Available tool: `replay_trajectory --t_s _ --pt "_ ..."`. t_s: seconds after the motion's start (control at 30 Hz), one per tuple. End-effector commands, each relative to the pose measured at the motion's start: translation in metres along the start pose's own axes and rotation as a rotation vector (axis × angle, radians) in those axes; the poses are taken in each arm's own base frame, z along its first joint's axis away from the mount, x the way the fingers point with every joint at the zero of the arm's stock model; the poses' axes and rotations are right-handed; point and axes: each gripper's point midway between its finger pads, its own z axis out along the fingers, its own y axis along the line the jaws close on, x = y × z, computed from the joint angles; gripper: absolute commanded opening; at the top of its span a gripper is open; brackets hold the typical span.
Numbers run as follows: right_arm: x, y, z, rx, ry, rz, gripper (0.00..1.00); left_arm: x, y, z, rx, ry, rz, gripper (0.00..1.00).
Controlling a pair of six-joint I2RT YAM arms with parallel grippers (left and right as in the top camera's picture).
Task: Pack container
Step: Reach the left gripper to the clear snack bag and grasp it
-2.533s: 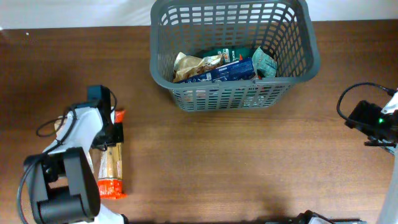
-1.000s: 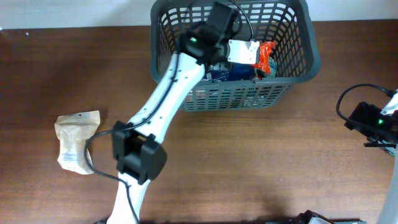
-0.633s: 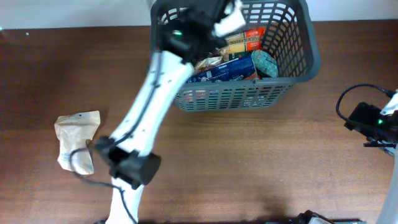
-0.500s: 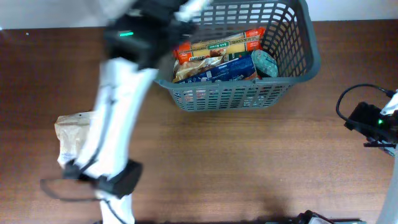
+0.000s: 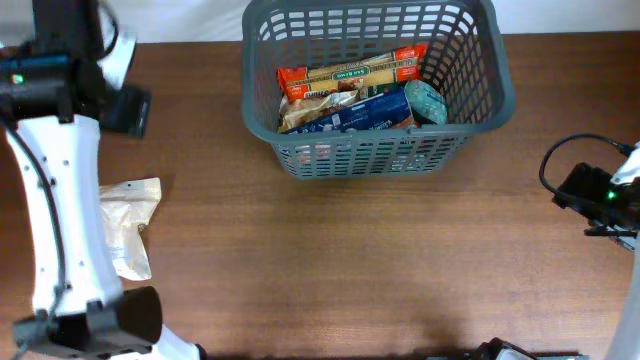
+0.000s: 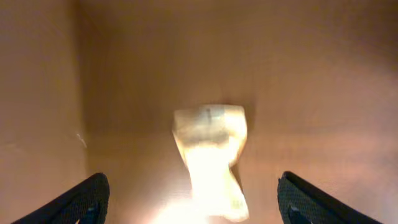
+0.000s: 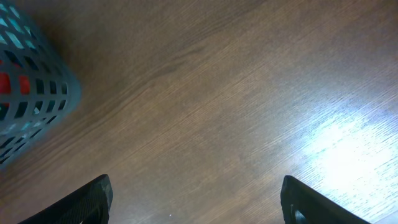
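Note:
The container (image 5: pixel 495 95), a dark grey slotted basket, stands at the back centre. Inside lie a long pasta packet with orange ends (image 5: pixel 350 70), a blue packet (image 5: pixel 365 112), a tan bag (image 5: pixel 315 103) and a teal packet (image 5: pixel 428 98). My left arm (image 5: pixel 60 170) reaches up the far left side of the table. The left gripper (image 6: pixel 196 200) hangs open and empty, high over a beige pouch (image 6: pixel 210 146) lying flat on the wood (image 5: pixel 125 225). My right gripper (image 7: pixel 199 200) is open and empty above bare table, right of the basket's corner (image 7: pixel 31 93).
The right arm (image 5: pixel 600 198) with its cable sits at the table's right edge. The brown wooden table (image 5: pixel 380 260) stretches in front of the basket. A pale wall runs behind the table's back edge.
My left arm swung out of the basket to the far left. It opened and left the orange-ended pasta packet inside. The right arm has not moved.

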Motion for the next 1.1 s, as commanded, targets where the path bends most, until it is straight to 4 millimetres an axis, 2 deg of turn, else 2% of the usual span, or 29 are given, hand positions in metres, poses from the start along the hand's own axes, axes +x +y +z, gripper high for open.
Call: replay_trajectory --t_s 0.0,0.07,0.17,0.27,0.37,0.4,0.5,0.77,0.9,1.07 --pt "-0.001 0.001 -0.005 -0.011 -0.019 0.004 0.83 0.058 -0.004 0.063 0.1 0.192 -0.09 0.81" --pt "-0.001 0.001 -0.005 -0.011 -0.02 0.004 0.84 0.084 -0.002 0.094 0.123 0.254 -0.136 0.81" --pt "-0.002 0.001 -0.005 -0.012 -0.023 0.003 0.84 0.111 -0.002 0.124 0.17 0.294 -0.208 0.79" --pt "-0.004 0.001 -0.005 -0.013 -0.031 0.003 0.84 0.131 -0.002 0.143 0.193 0.321 -0.249 0.76" --pt "-0.004 0.001 -0.005 -0.013 -0.032 0.003 0.84 0.146 -0.005 0.153 0.203 0.351 -0.256 0.73" --pt "-0.005 0.002 -0.005 -0.013 -0.035 0.003 0.84 0.151 -0.007 0.156 0.205 0.36 -0.22 0.68" --pt "-0.006 0.002 -0.005 -0.014 -0.038 0.003 0.84 0.155 -0.008 0.162 0.194 0.364 -0.197 0.66" --pt "-0.006 0.002 -0.005 -0.014 -0.039 0.003 0.84 0.164 -0.002 0.186 0.124 0.381 -0.179 0.68" --pt "-0.006 0.002 -0.005 -0.014 -0.041 0.002 0.84 0.168 -0.007 0.2 0.139 0.408 -0.188 0.73" --pt "-0.006 0.002 -0.005 -0.014 -0.039 0.002 0.83 0.179 -0.019 0.225 0.163 0.48 -0.226 0.73"
